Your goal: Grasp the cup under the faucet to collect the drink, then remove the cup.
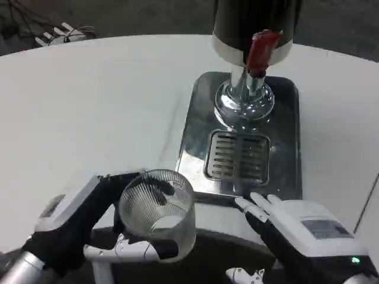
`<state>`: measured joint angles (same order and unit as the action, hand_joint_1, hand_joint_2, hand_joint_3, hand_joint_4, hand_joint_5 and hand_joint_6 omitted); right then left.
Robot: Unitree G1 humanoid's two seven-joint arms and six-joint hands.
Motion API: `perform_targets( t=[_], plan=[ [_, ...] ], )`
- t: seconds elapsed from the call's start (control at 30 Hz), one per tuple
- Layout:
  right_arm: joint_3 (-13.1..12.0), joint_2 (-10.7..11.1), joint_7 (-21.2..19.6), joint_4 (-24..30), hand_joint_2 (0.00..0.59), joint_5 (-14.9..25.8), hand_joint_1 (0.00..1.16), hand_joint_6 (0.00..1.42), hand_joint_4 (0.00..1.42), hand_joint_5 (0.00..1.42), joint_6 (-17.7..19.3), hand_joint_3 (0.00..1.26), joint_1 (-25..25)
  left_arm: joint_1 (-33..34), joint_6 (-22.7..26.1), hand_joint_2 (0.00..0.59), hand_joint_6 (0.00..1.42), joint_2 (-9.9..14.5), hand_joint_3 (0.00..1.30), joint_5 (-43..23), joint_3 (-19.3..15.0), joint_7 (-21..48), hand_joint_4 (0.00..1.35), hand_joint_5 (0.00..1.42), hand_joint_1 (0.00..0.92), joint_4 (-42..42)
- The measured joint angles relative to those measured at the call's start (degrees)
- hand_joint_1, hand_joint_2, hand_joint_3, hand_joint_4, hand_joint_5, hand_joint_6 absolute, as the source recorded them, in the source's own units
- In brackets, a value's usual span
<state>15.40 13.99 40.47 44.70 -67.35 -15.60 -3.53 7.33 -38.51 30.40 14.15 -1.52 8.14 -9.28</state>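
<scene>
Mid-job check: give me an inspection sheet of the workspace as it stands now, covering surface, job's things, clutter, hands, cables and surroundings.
Surface: white table, bare across its left half.
Job's things: clear ribbed cup, upright, looks empty, near the table's front edge, short of the drip grille; dispenser with red tap lever on a steel tray.
Clutter: nothing seen.
Hands: left hand holds the cup, fingers wrapped around it; right hand holds nothing, at the tray's front edge.
Cables: dark cables on the floor, far left.
Surroundings: white object beyond the table, too blurred to identify.
</scene>
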Motion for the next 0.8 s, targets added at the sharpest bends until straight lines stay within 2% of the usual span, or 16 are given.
perform_targets(
  t=[0.63, 0.8],
  plan=[
    [-0.70, -0.45, -0.01, -1.44, 0.398, -0.04, 0.32, 0.16, 0.00, 0.00, 0.07, 0.09, 0.49, 1.65, -0.04, 0.000, 1.09, -0.05, 1.03, 0.01, 0.75, 0.01, 1.15, 1.23, 0.524, -1.74],
    [-1.20, -1.73, -0.45, -1.66, 0.398, -1.08, 0.32, 0.16, 0.00, 0.00, 0.00, 0.09, 0.94, 3.93, -0.03, 0.000, 1.09, -1.23, 1.03, 0.17, 1.44, -0.01, 1.15, 1.23, 0.524, -3.79]
  ],
)
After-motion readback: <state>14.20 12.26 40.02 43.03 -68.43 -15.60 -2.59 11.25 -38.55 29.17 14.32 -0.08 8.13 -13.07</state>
